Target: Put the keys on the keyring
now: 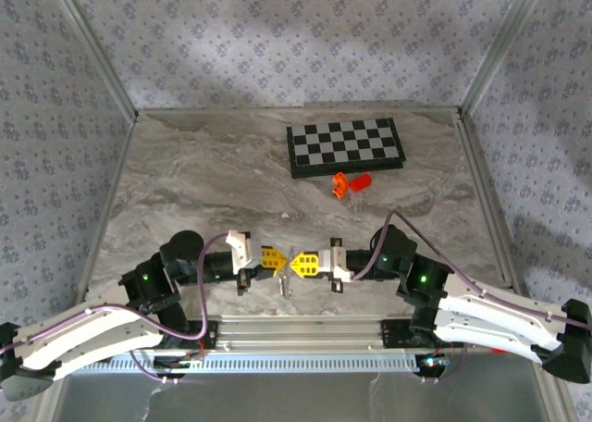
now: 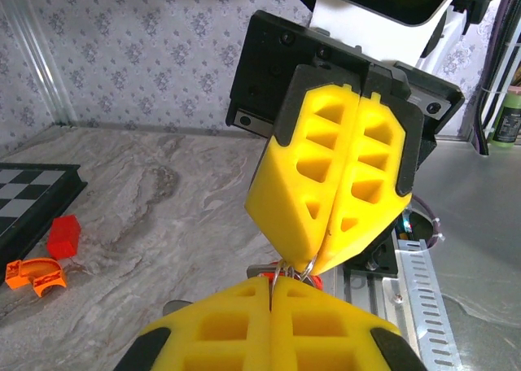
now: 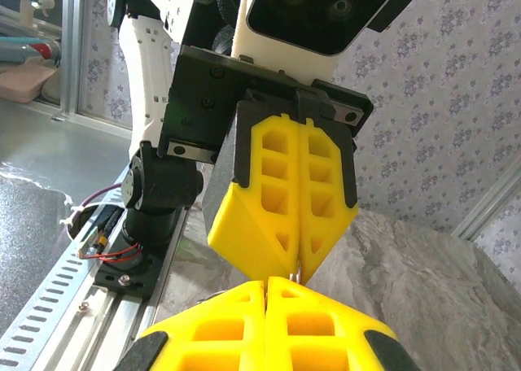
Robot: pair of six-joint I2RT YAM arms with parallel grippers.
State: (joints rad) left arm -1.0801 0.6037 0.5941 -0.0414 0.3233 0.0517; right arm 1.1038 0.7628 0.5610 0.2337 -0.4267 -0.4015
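Where the tips meet: L gripper [image 1: 277, 259] & R gripper [image 1: 298, 264] sit nose to nose, well above table [image 1: 185, 191], centre of near edge.
L jaws: closed, yellow fingers [image 2: 228, 326] flat together.
R jaws: closed too, no gap betw. pads.
Keys [image 2: 314, 281]: red-tagged bit right at the touching tips, w/ thin wire loops [image 2: 282, 271]; can't tell which gripper nips it.
Keyring: pale piece [image 1: 285, 286] just under tips in top view; can't tell if that's it.
Further out: orange pcs [image 1: 340, 187] & red block [image 1: 363, 179], well apart from grippers.
Far: chessboard [image 1: 344, 147], just beyond them.
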